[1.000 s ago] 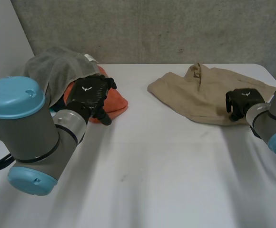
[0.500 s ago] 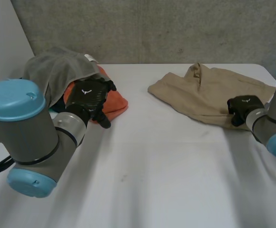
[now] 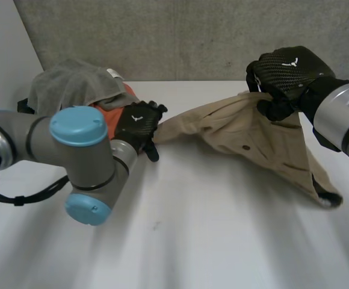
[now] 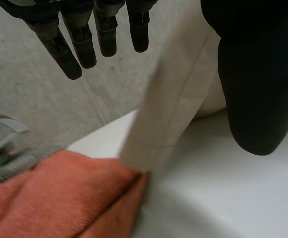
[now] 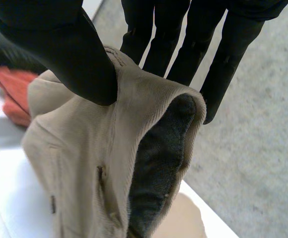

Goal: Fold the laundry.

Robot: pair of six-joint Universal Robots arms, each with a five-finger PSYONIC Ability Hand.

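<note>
Trousers [image 3: 253, 135], tan, one pair: the task item, held by the waistband above the table [image 3: 210, 235]. One leg hangs with its hem at or near the tabletop; the other is drawn out toward the left.

Right hand [image 3: 289, 75]: thumb and fingers are closed on the waistband fold, with the cloth pinched between them. We judge the grip is there to raise the garment so that it hangs free and can be spread flat.

Left hand [image 3: 137, 123]: fingers are straight and apart from the thumb, and the leg end passes between them unclamped. We think it is placed to catch that leg.

Orange cloth [image 4: 59, 198], grey towel [image 3: 72, 87]: a heap just beside the left hand, not yet folded.
</note>
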